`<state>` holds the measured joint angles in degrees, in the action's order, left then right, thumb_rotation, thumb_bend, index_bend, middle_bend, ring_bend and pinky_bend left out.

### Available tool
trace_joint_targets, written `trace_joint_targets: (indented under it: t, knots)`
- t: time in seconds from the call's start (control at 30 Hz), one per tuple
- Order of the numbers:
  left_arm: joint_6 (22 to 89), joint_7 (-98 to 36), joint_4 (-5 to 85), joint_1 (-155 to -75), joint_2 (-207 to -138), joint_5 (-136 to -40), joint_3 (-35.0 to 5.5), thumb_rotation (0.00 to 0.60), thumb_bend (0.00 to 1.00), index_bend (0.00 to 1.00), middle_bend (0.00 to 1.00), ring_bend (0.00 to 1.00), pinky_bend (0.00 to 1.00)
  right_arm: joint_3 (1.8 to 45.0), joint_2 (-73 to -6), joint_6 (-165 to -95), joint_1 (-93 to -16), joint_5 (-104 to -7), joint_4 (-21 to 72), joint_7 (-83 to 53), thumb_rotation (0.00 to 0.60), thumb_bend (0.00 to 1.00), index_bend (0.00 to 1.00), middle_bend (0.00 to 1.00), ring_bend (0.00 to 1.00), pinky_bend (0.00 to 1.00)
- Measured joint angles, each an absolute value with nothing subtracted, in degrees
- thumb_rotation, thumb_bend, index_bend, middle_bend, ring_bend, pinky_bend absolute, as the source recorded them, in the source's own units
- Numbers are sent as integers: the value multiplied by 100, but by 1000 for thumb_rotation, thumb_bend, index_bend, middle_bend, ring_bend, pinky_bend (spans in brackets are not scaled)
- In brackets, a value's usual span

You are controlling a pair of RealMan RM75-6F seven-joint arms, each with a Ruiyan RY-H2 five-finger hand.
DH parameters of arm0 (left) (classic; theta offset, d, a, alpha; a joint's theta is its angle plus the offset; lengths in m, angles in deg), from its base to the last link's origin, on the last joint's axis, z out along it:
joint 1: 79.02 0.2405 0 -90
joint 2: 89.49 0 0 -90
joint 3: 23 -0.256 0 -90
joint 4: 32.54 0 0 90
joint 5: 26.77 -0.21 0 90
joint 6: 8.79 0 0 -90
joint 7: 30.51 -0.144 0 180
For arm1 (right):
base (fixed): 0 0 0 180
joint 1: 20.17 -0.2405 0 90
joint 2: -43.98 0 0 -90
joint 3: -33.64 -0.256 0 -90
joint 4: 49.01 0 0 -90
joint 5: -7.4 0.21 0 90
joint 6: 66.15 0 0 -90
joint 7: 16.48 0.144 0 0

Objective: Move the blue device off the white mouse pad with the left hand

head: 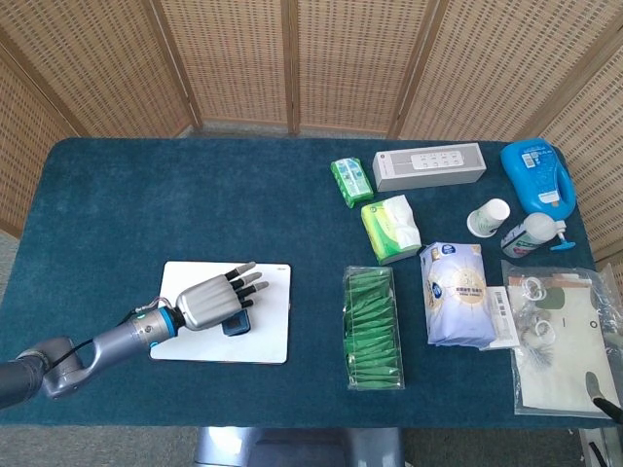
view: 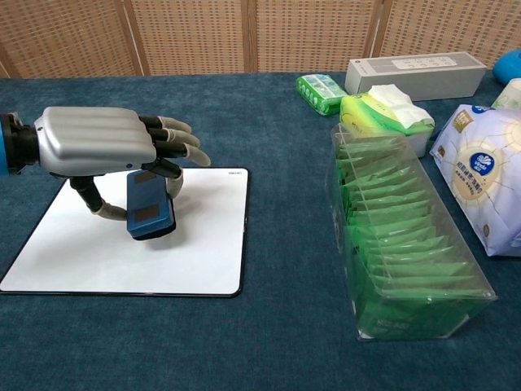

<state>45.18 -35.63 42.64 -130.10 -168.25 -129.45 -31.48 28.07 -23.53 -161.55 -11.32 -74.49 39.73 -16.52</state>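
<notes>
The blue device, a flat blue block with a dark panel, hangs tilted just above the white mouse pad. My left hand grips it from above, thumb on one side and fingers on the other. From the head view the left hand is over the middle of the mouse pad, with the blue device peeking out under the fingers. The right hand just shows at the bottom-right edge of the head view.
A clear box of green packets lies right of the pad. Further right are a white-blue bag, tissue packs, a white speaker box, a blue jug and a plastic bag of parts.
</notes>
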Motion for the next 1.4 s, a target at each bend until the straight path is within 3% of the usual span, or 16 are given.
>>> trace_joint_targets:
  t: [0.87,1.4]
  knots:
    - [3899,-3483,3511,-13180,-17478,-12670,-3019,600,344,685,124,0,0,2816,-2321,-16203,-1068,-7394,4005,-1688,600,310,256,232,133,246]
    - [4304,-3278,4081,-13246,-17359,-13122,-3238,600,344,686,133,0,0,2814,-2352,-16159,-1084,-7386,3971,-1683,600,309,256,233,134,246]
